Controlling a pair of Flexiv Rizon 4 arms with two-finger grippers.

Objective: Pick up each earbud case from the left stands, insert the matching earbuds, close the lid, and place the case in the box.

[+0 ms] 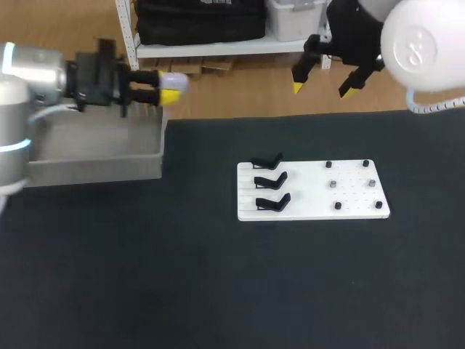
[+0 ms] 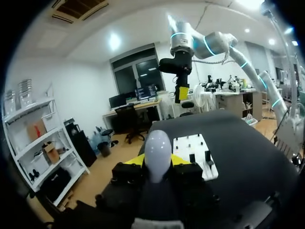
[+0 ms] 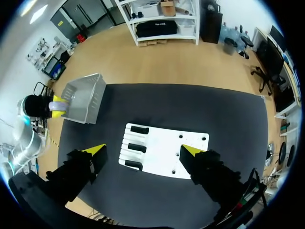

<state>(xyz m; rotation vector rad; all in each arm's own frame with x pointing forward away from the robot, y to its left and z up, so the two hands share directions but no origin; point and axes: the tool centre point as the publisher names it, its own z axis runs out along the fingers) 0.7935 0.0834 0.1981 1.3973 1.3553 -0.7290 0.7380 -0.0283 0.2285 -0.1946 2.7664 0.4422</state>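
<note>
My left gripper (image 1: 170, 89) is shut on a pale, rounded earbud case (image 1: 174, 81), held in the air near the far right corner of the grey box (image 1: 94, 161). In the left wrist view the case (image 2: 157, 151) stands closed between the yellow fingertips (image 2: 179, 159). The white board (image 1: 312, 190) carries three empty black stands (image 1: 272, 181) on its left part and small dark pegs (image 1: 353, 185) on its right. My right gripper (image 1: 322, 89) hangs open and empty high above the board's far side; the right wrist view looks straight down on the board (image 3: 164, 150).
The grey box (image 3: 85, 97) stands at the table's far left, open on top. The white board (image 2: 196, 147) lies right of the middle on the dark table mat (image 1: 182, 276). My right arm (image 2: 183, 71) shows ahead of the left gripper.
</note>
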